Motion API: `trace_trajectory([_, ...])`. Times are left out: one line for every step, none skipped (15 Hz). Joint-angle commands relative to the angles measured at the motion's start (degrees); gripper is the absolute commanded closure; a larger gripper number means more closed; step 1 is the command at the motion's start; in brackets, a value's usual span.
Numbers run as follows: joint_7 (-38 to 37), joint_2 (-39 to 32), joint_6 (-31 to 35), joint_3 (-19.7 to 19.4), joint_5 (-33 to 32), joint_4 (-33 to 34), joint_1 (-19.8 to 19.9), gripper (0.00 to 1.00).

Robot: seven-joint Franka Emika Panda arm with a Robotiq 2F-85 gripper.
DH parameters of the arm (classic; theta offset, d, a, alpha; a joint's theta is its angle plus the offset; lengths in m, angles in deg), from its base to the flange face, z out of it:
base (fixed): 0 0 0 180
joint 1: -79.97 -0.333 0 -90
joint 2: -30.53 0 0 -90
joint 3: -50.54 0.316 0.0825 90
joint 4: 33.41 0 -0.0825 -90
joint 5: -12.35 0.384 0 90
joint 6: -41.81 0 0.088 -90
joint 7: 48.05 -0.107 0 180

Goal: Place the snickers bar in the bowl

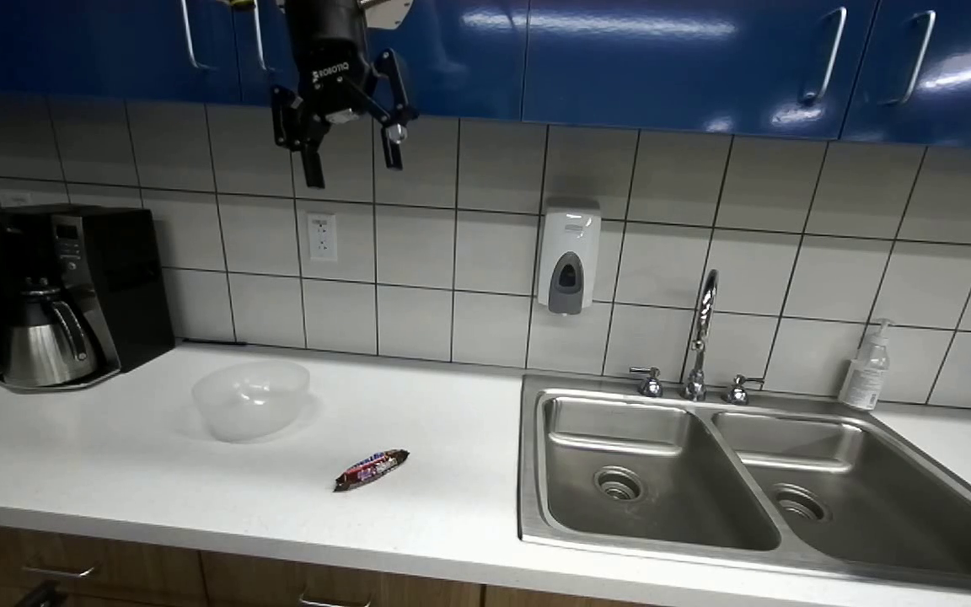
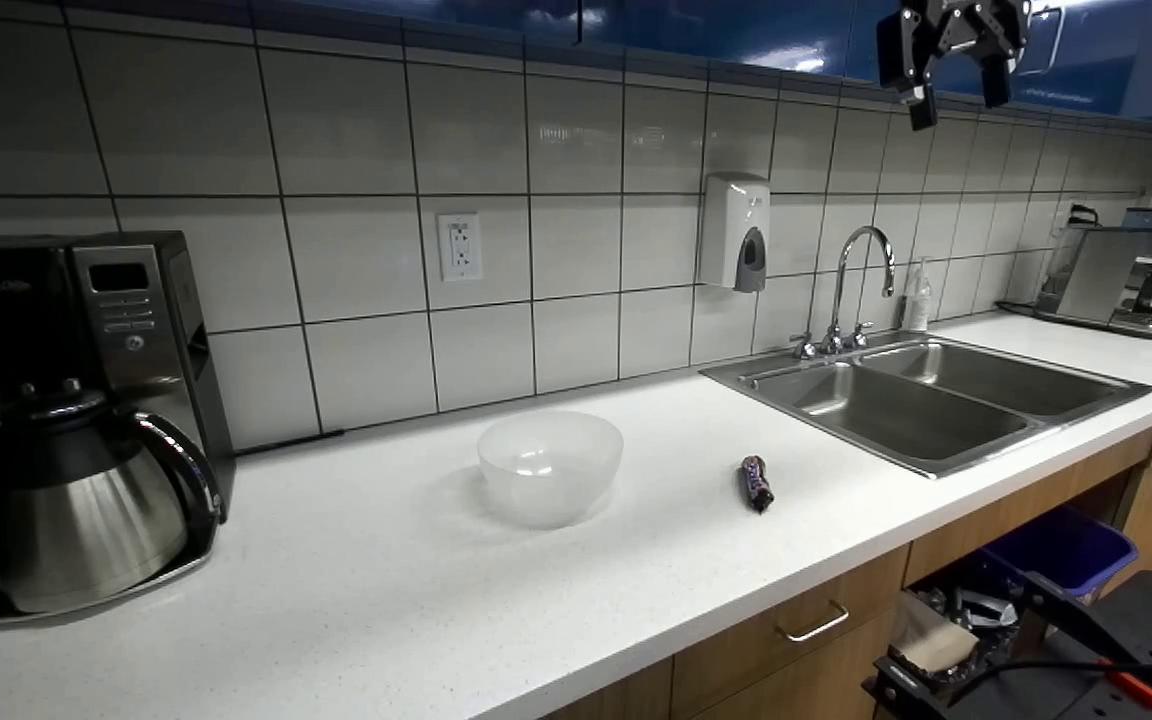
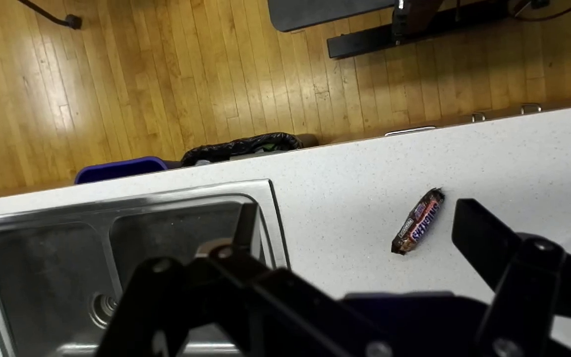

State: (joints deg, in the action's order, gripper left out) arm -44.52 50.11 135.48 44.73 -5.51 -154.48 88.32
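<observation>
Front edge: brown wooden drawers [image 1: 342, 577], set under a white speckled countertop [image 1: 452, 514]. On it, label side up, lies the slim snickers bar [image 1: 372, 470] in a dark brown wrapper with reddish and white markings; name legible in the wrist view. Position: between a clear, round, see-through bowl [image 1: 241, 413] and a stainless-steel double-basin sink [image 1: 533, 472], apart from both, lying at a slant. Bowl stands upright, a little farther back than the bar; sink is set into the countertop.

Overhead: a black two-fingered Robotiq gripper [image 1: 353, 167], hanging high above the countertop, well apart from bar and bowl. Fingers [image 1: 313, 170] spread wide, tips pointing down. In the wrist view the bar appears well below, in the gap between them, toward one side.

Back of the countertop: a black coffee maker [image 1: 127, 278] holding a steel carafe [image 1: 43, 354] on its base; a tall, curved chrome faucet [image 1: 701, 333] behind the basins; a clear pump bottle [image 1: 869, 371] near the sink's rear edge.

Above these, glossy blue cabinets [image 1: 654, 67], partly hidden by the gripper. Farthest: an off-white tile wall [image 1: 414, 244] with dark joints, bearing a white outlet [image 1: 323, 237] and a white dispenser [image 1: 570, 240] with a grey front.
</observation>
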Motion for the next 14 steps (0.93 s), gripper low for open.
trace_trajectory([-4.37, 0.02, 3.19, -0.43, 0.29, -1.89, -0.06, 0.00])
trace_trajectory([-5.06, -0.22, 3.74, -0.47, 0.29, -2.15, -0.01, 0.00])
trace_trajectory([-5.85, -0.37, 4.44, -0.51, 0.30, -2.54, 0.06, 0.00])
trace_trajectory([-6.67, -0.55, 5.26, -0.54, 0.20, -2.96, 0.16, 0.00])
trace_trajectory([-7.19, -0.73, 5.96, -0.60, 0.20, -3.29, 0.19, 0.00])
trace_trajectory([-7.73, -1.00, 6.94, -0.64, 0.16, -3.66, 0.21, 0.00])
trace_trajectory([-8.18, -1.33, 7.78, -0.70, 0.17, -3.98, 0.25, 0.00])
trace_trajectory([-8.46, -1.58, 8.43, -0.86, 0.50, -4.32, 0.26, 0.00])
trace_trajectory([-8.83, -1.83, 9.06, -0.89, 0.57, -4.67, 0.26, 0.00])
trace_trajectory([-9.27, -2.28, 9.69, -0.86, 0.39, -4.95, 0.28, 0.00])
trace_trajectory([-9.45, -2.68, 10.13, -0.89, 0.40, -5.17, 0.27, 0.00])
trace_trajectory([-9.73, -3.08, 10.74, -0.90, 0.37, -5.44, 0.28, 0.00])
trace_trajectory([-9.78, -3.44, 11.47, -0.92, 0.32, -5.73, 0.27, 0.00])
trace_trajectory([-9.77, -3.94, 12.08, -0.95, 0.32, -5.95, 0.27, 0.00])
